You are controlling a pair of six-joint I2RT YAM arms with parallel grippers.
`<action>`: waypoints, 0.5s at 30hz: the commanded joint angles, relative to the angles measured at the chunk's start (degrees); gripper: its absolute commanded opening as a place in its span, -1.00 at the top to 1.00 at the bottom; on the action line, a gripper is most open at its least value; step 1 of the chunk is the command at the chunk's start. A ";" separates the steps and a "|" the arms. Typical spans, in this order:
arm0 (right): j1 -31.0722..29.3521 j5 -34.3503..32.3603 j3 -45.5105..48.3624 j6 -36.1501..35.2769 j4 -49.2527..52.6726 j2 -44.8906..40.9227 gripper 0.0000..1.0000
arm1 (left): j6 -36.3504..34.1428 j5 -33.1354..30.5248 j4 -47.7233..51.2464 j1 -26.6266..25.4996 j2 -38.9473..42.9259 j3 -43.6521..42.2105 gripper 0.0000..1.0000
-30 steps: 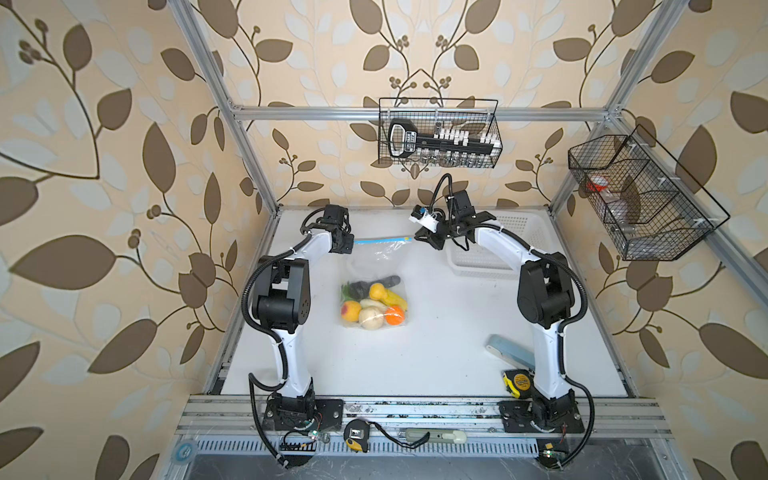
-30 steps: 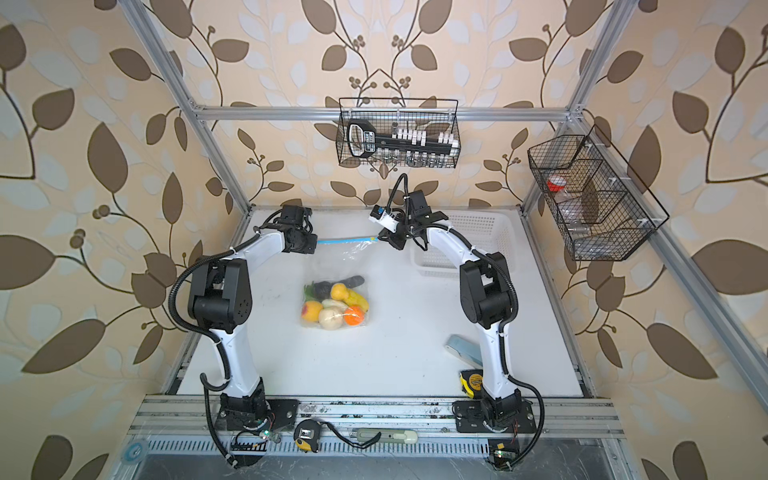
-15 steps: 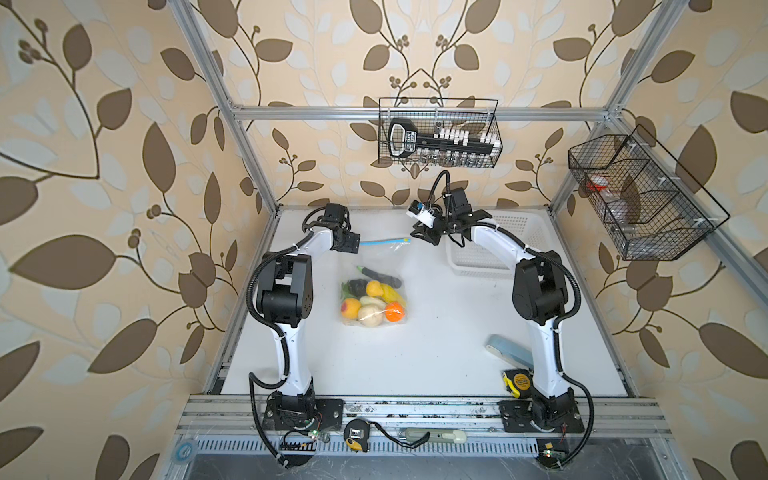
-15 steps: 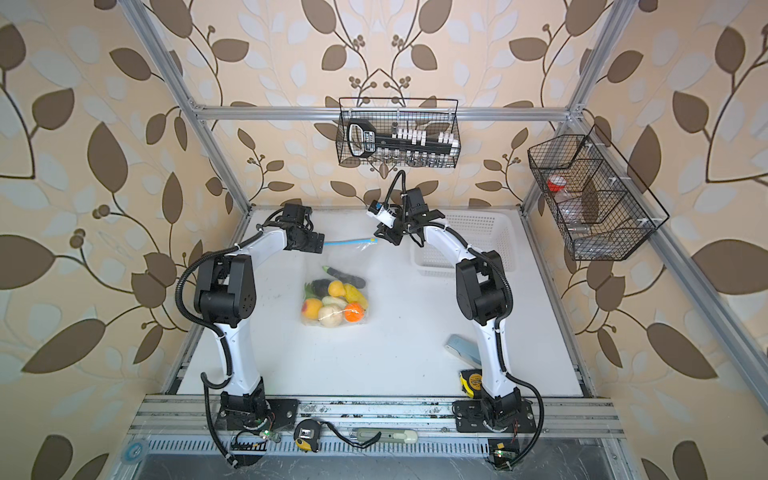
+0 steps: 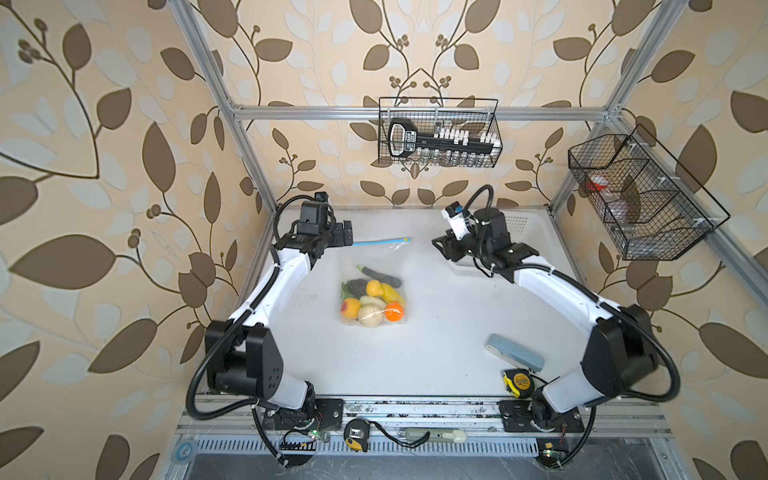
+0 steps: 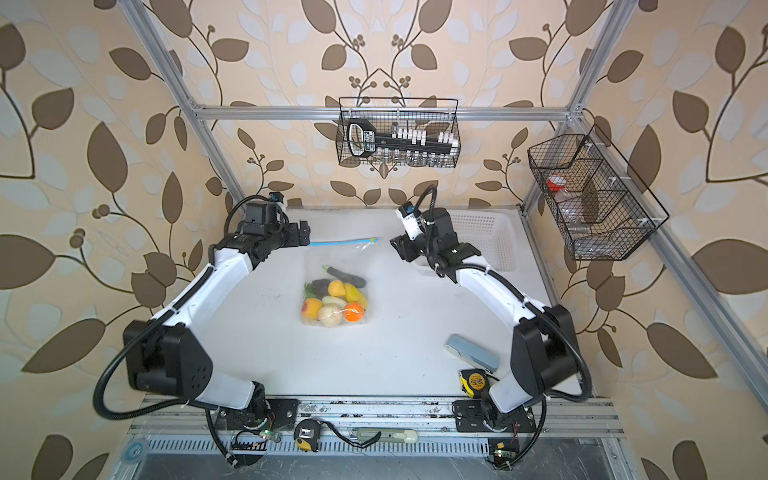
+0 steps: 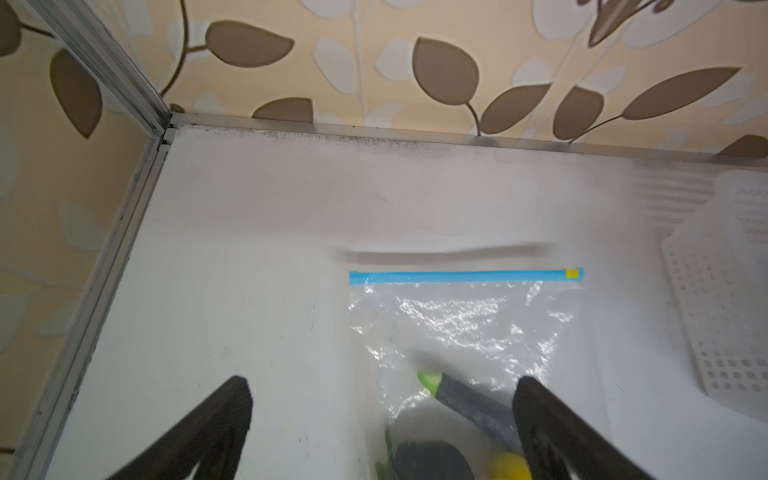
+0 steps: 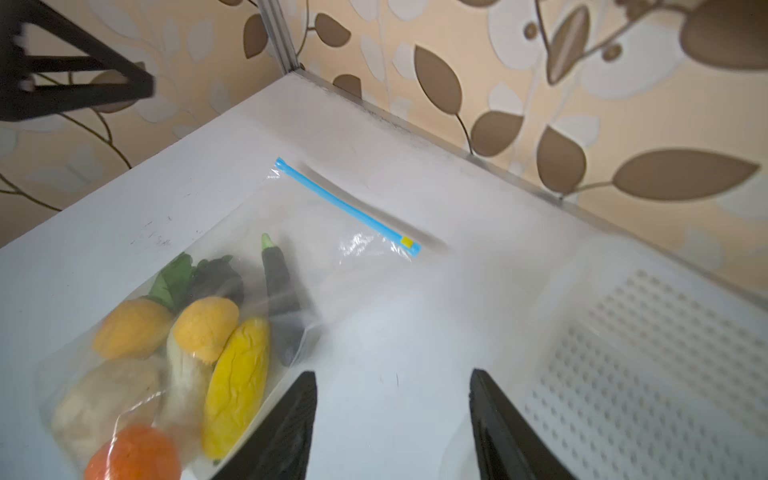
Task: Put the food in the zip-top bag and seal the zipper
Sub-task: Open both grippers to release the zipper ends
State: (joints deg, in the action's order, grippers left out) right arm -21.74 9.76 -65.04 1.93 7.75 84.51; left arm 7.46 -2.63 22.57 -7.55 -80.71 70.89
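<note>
The clear zip-top bag (image 5: pixel 376 270) rests on the white table in both top views, with the food (image 5: pixel 372 301) bunched in its near end: orange, yellow, beige and green pieces and a dark eggplant (image 7: pixel 469 401). The light-blue zipper (image 5: pixel 380 242) (image 7: pixel 461 276) runs straight along the far edge, its yellow slider tab (image 7: pixel 572 273) (image 8: pixel 406 241) at the right end. My left gripper (image 5: pixel 347 232) (image 7: pixel 382 395) is open just off the zipper's left end. My right gripper (image 5: pixel 440 245) (image 8: pixel 392 380) is open to the right of the tab. Neither touches the bag.
A white perforated basket (image 5: pixel 528 232) (image 8: pixel 644 353) stands at the back right, beside my right gripper. A blue-grey case (image 5: pixel 515 357) and a yellow tape measure (image 5: pixel 518 382) lie at the front right. Two wire baskets (image 5: pixel 438 133) (image 5: pixel 640 195) hang on the walls.
Both grippers held the zipper's ends a second ago. They have opened, let go and drawn apart sideways. The bag's upper edge has dropped towards the table.
</note>
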 commanded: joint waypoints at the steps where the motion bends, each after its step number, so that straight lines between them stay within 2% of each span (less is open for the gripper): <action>1: 4.01 -4.14 12.11 18.26 -1.81 -8.55 -0.30 | 6.44 2.24 1.70 -0.79 6.49 -5.59 -0.98; 3: 6.18 -4.26 19.68 22.92 -3.98 -16.58 -0.42 | 8.02 3.36 2.44 -1.23 11.01 -9.40 -0.98; 7: 9.74 -4.72 29.44 30.34 -4.50 -25.58 -0.65 | 8.97 3.68 4.18 -1.41 17.75 -15.47 -0.98; 11: 16.84 -0.16 35.68 36.08 -8.36 -28.00 -0.75 | 8.31 3.91 6.19 -1.42 22.47 -19.27 -0.98; 15: 20.87 1.05 35.99 38.63 -14.43 -24.35 -0.77 | 8.23 4.49 6.40 -1.40 24.71 -21.70 -0.98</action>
State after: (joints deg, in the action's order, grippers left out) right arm -2.24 8.58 -29.02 35.14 0.23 58.15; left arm 15.05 0.97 28.71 -8.69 -57.67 50.11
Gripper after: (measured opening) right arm 0.884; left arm 0.989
